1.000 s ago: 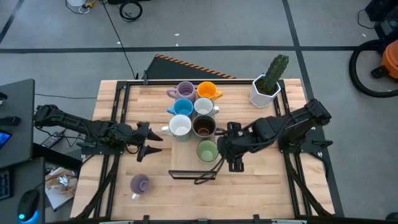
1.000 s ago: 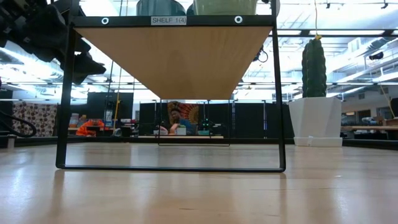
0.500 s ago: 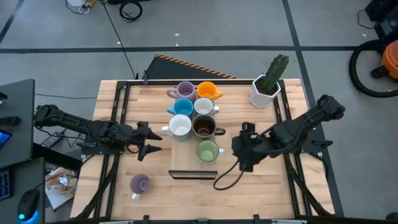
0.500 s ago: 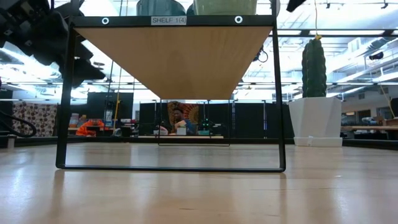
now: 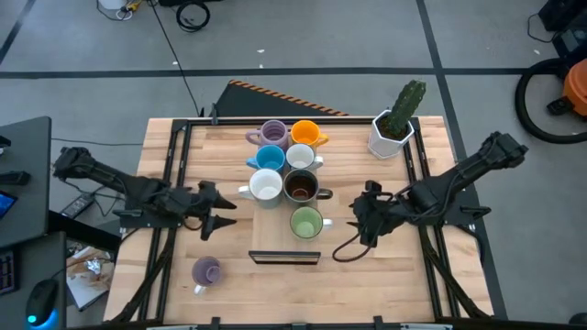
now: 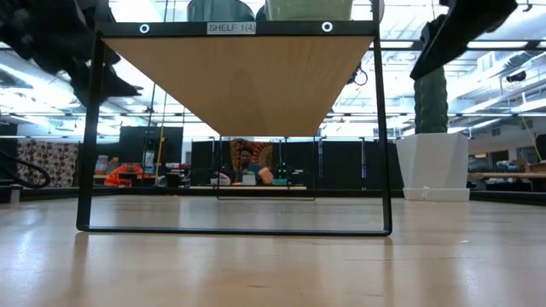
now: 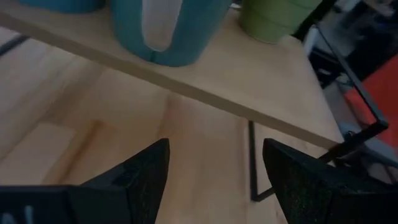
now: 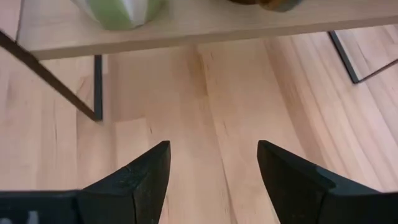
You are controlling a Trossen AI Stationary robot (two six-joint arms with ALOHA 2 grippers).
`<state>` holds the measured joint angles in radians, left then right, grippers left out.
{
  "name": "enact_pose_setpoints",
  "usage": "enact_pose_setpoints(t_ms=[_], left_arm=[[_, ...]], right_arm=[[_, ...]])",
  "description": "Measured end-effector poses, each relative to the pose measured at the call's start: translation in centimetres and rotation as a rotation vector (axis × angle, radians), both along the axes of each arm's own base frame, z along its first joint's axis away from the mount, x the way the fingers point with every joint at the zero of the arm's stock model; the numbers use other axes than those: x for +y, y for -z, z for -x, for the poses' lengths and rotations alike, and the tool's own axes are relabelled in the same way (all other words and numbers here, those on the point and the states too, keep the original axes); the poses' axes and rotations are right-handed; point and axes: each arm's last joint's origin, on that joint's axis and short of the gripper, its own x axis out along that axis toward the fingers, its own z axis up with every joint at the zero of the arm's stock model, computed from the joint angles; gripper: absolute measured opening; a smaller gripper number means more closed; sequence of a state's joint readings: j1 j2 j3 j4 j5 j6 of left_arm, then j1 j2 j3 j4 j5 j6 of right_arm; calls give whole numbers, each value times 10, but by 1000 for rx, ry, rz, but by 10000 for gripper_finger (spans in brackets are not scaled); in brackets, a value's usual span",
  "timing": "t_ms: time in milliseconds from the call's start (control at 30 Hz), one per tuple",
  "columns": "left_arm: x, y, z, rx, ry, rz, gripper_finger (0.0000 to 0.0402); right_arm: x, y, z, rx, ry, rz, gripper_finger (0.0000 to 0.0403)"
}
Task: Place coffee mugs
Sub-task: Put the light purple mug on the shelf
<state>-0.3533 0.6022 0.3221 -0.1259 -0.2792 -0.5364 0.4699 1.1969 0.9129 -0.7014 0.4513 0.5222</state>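
Observation:
Seven coffee mugs stand on their bases on a low wooden shelf: lilac, orange, blue, two white, dark brown and green. Another lilac mug sits on the table near its front left. My left gripper hovers open left of the shelf. My right gripper hangs open to the right of the green mug, with nothing between its fingers.
A white pot with a green cactus stands at the table's far right. A dark cable loops below my right gripper. The shelf's black frame legs stand on the table. Bare wood lies along the near edge.
My right gripper has drawn back from the green mug toward the table's right edge, sinking and tipping as it went, and its fingers stay open. The green mug stays on the shelf.

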Motion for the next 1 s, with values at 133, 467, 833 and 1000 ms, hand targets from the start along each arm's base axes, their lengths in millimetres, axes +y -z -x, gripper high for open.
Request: enact_pose_setpoints(t_ms=[133,467,833,1000], left_arm=[[-11,-13,7,52,-85,-2,256],[-51,-24,4,289,-84,214,228],[-105,-63,-7,534,-73,200,201],[-128,-84,-8,613,-98,264,191]], right_arm=[[-5,1,10,-38,1,-5,245],[-6,15,25,-142,-12,16,245],[-7,12,21,-164,-99,96,245],[-11,12,20,-153,-119,141,245]])
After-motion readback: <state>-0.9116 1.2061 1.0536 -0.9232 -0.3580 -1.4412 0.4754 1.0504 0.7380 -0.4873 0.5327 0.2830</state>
